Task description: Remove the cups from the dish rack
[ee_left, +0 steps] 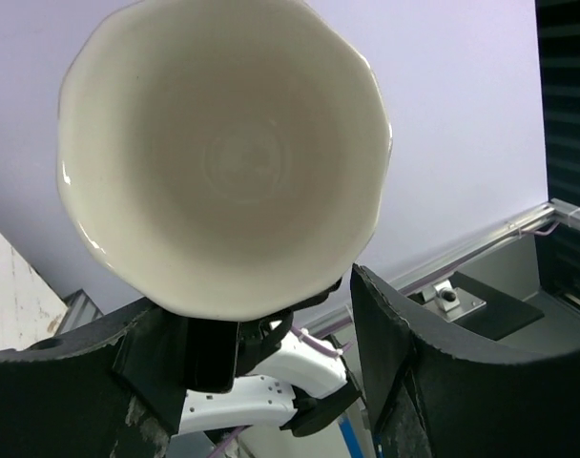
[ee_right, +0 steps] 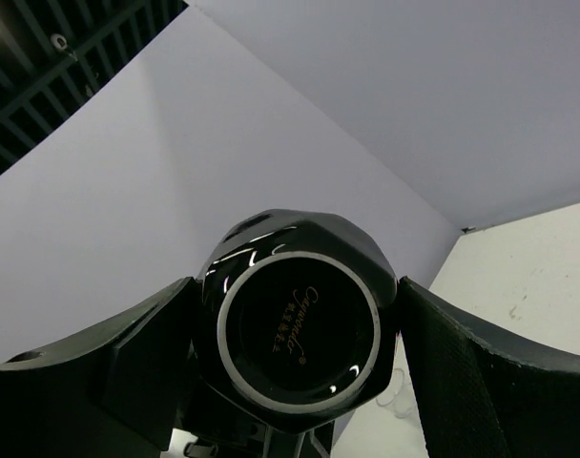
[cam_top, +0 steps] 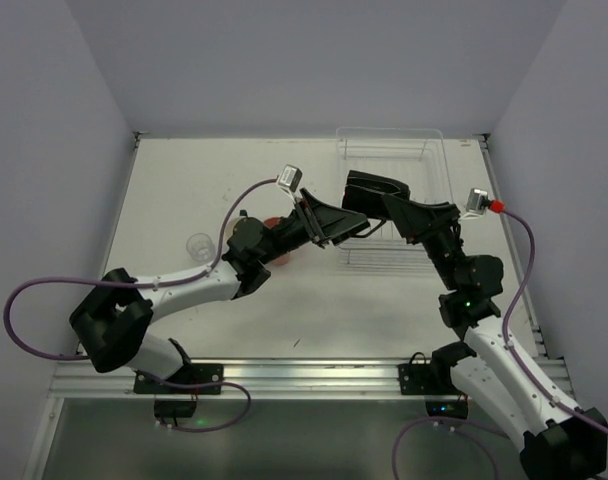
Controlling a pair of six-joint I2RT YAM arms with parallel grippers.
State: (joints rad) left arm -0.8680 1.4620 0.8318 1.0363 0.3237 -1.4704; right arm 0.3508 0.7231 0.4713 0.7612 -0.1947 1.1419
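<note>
Closest to the right wrist lens, the right gripper (ee_right: 295, 291) is pinched onto the black cup (ee_right: 298, 334). One finger sits on each side wall and the ringed base faces me. I judge that side hold is what carries the cup clear of the dividers.

On the left wrist view a cream-lined cup (ee_left: 223, 153) faces me mouth-on. Its lower rim dips between the fingers of the left gripper (ee_left: 259, 291), which stand apart. I cannot tell whether they bear on it, nor which cup it is, since only the lining shows.

From above, both grippers meet near the left side of the dish rack (cam_top: 434, 150), which sits far right, close to the walls. I read the gap between the two tools as tight.

Open table lies left and near. A clear cup (cam_top: 198, 245) stands there beside a pale yellowish one, partly hidden by the left arm. A salmon-pink tumbler (cam_top: 279, 252), mostly hidden, sits under the left arm, so I'd watch that when lowering.
</note>
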